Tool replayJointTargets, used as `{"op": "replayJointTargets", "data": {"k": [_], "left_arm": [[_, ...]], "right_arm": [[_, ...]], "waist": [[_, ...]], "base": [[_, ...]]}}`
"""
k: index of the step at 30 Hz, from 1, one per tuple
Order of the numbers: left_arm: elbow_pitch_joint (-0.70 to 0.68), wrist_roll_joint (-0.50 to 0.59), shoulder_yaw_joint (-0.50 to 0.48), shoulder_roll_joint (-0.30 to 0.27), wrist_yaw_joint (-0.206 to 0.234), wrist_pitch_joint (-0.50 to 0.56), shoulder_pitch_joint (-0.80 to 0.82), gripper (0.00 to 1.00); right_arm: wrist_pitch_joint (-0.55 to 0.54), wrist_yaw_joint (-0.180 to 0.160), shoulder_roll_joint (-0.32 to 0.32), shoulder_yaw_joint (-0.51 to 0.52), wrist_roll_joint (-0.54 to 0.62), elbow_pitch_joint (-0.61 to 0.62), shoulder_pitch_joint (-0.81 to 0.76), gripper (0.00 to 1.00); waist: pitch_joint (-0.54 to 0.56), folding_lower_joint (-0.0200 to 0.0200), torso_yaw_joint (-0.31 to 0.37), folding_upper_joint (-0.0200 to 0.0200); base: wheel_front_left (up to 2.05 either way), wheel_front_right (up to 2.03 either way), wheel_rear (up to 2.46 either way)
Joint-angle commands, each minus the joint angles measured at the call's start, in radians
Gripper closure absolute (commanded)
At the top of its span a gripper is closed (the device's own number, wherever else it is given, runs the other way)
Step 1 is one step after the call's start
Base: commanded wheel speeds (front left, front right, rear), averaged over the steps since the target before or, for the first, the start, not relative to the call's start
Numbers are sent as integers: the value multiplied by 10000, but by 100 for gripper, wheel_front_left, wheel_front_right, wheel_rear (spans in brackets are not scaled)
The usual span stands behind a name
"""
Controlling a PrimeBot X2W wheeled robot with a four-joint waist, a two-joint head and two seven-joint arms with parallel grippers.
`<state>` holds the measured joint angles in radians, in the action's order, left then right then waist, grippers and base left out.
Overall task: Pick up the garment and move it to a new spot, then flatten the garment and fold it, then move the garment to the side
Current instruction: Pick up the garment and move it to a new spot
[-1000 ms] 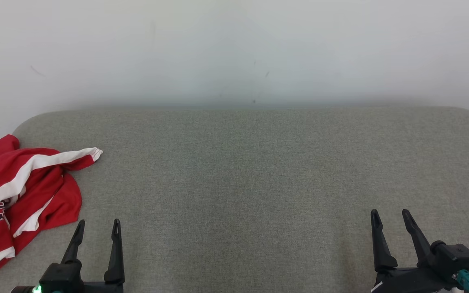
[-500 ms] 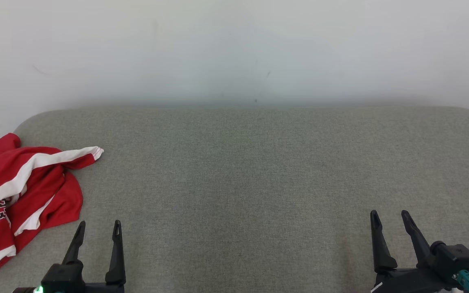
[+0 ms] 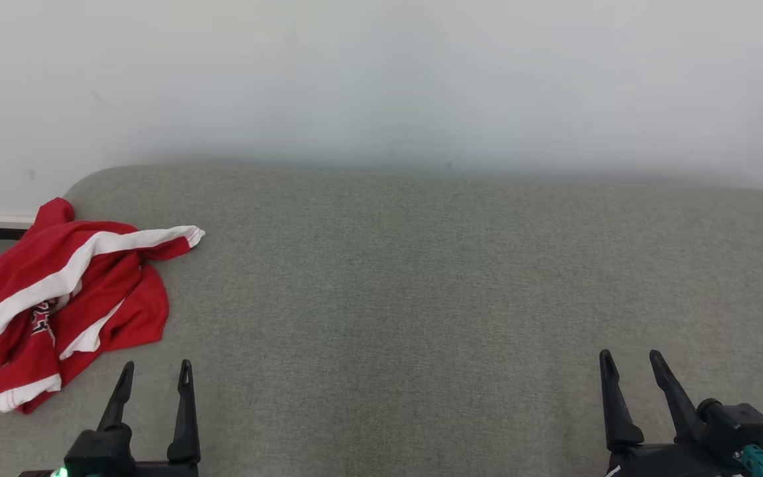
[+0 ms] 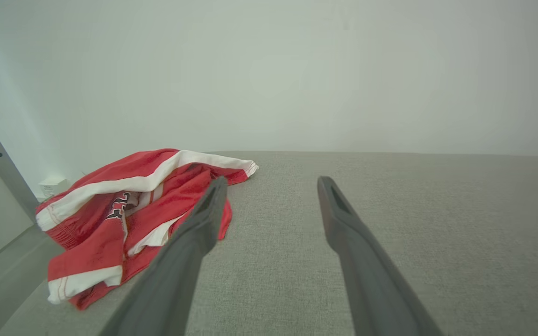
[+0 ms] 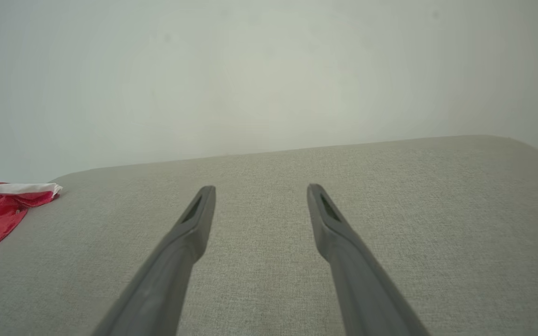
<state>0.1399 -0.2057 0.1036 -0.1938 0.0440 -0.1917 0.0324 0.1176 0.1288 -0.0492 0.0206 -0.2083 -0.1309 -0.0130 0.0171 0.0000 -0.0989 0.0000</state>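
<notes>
Just inside the left edge of a grey fabric-covered surface (image 3: 421, 278), toward its far left corner, a red garment (image 3: 70, 291) with broad white stripes lies in a crumpled heap, one white-trimmed end stretched out toward the middle of the surface. Dark lettering shows on a fold near the heap's centre, too creased to read. The robot's left gripper (image 3: 157, 366) hovers at the near edge, close to the garment's near right side but not touching it, its two long dark fingers spread wide with nothing between them. In the left wrist view, one finger crosses in front of the red cloth while the other points over bare grey fabric. The right gripper (image 3: 630, 356) waits well apart, by the near right corner, jaws likewise spread wide and empty; in its own wrist view the garment shows at the far left margin. A plain pale wall (image 3: 381, 79) rises behind the surface's far edge.
</notes>
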Motion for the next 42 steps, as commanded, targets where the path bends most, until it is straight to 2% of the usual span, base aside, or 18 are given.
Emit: {"op": "replayJointTargets", "data": {"k": [1, 11, 25, 31, 42], "left_arm": [[32, -73, 0, -22, 11, -13, 52, 0], [82, -161, -47, -120, 115, 5, -95, 0], [57, -283, -114, -249, 276, 60, -225, 0], [-23, -392, -166, -262, 354, 53, -314, 0], [-103, -614, -388, -278, 615, -92, -524, 0]], "right_arm": [[44, 35, -24, 12, -79, -19, -105, 0], [100, 35, -22, -79, -154, -130, -170, 0], [182, 35, -24, -218, -333, -361, -156, 0], [233, 35, -22, -259, -357, -446, -152, 0], [94, 35, -24, -421, -279, -503, 46, 0]], "waist": [[24, 0, -394, 0], [119, 0, -1845, 0], [270, 0, -3517, 0], [305, 0, -3940, 0], [258, 0, -4006, 0]], "base": [[0, 0, 0], [0, 0, 0], [0, 0, 0], [0, 0, 0], [0, 0, 0]]}}
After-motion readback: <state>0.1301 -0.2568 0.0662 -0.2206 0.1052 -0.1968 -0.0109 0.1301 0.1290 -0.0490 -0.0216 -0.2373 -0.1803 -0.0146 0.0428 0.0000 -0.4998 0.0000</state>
